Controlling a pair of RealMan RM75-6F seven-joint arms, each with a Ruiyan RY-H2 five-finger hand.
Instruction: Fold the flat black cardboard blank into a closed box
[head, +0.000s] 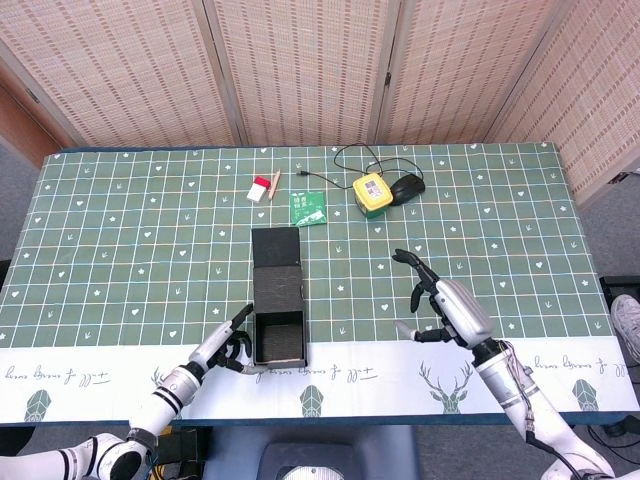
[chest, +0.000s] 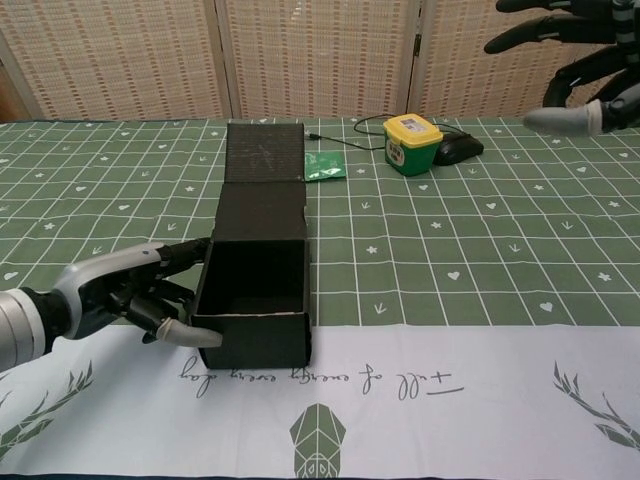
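Observation:
The black cardboard box (head: 279, 338) (chest: 257, 300) stands open-topped near the table's front edge, its lid flap (head: 277, 262) (chest: 264, 180) standing up behind it toward the far side. My left hand (head: 229, 346) (chest: 133, 295) touches the box's left wall, one fingertip along its upper edge and the thumb at its front corner, without clasping anything. My right hand (head: 448, 311) (chest: 566, 60) hovers open above the table, well to the right of the box, fingers spread and empty.
At the back stand a yellow-green tub (head: 371, 193) (chest: 412, 143), a black mouse (head: 406, 185) with cable, a green packet (head: 308, 207) (chest: 327, 166) and a small red-white item (head: 263, 188). The white cloth border (chest: 450, 400) runs along the table's front.

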